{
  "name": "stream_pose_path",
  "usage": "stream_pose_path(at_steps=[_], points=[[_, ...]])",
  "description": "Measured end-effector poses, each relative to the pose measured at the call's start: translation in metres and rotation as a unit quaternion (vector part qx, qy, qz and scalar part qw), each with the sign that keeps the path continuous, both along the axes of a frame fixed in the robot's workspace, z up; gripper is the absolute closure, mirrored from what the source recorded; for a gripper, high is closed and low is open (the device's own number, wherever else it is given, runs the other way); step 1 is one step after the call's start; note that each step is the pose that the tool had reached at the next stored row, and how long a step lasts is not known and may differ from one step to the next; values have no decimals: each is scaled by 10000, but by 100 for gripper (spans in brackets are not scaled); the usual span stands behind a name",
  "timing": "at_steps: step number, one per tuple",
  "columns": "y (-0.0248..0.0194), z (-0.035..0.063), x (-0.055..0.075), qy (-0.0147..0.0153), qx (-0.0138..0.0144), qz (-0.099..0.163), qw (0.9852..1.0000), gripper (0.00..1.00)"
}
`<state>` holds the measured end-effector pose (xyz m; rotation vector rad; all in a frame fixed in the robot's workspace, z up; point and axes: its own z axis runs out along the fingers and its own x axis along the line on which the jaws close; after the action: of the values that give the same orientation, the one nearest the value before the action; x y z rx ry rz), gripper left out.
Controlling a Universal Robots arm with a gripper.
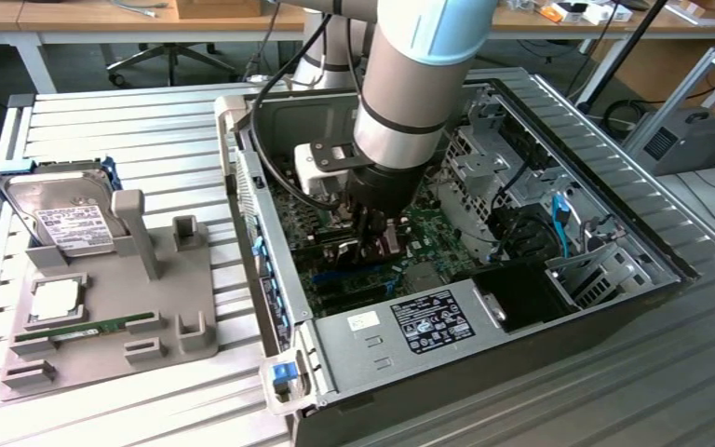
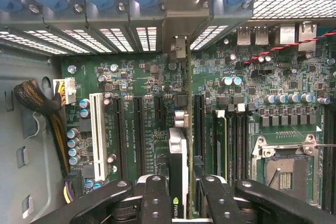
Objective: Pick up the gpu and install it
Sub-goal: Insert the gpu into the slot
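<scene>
Gripper half closed, clamped on the gpu, edge-on over the motherboard. Hard drive sits at 9 o'clock of the case.

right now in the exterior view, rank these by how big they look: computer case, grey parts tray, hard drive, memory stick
1. computer case
2. grey parts tray
3. hard drive
4. memory stick, clearly the smallest

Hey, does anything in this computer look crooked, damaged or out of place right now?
Nothing looks damaged or spilled. The graphics card stands on edge in the end effector, parallel to the motherboard slots. The processor socket looks empty; a hard drive and memory stick sit on the tray.
</scene>
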<state>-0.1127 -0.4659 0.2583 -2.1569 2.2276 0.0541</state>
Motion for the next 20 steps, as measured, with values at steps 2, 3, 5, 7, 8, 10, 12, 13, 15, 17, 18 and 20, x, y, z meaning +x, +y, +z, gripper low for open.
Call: stream_pose_path(at_steps=[2, 3, 5, 7, 8, 10, 12, 13, 15, 17, 18, 20], points=[[1, -2, 0, -1, 2, -1, 10000, 73], [1, -9, 0, -2, 4, -1, 10000, 73], [0, -21, 0, 0, 1, -1, 10000, 73], [0, -21, 0, 0, 1, -1, 10000, 73], [0, -22, 0, -1, 1, -1, 10000, 73], [0, -23, 0, -1, 2, 0, 10000, 73], [0, -27, 0, -1, 1, -1, 10000, 73], [0, -28, 0, 0, 1, 0, 10000, 73], [0, -32, 0, 0, 0, 0, 10000, 73], [0, -37, 0, 0, 1, -1, 10000, 73], [0, -39, 0, 0, 0, -2, 10000, 73], [0, -42, 0, 0, 0, -3, 10000, 73]])
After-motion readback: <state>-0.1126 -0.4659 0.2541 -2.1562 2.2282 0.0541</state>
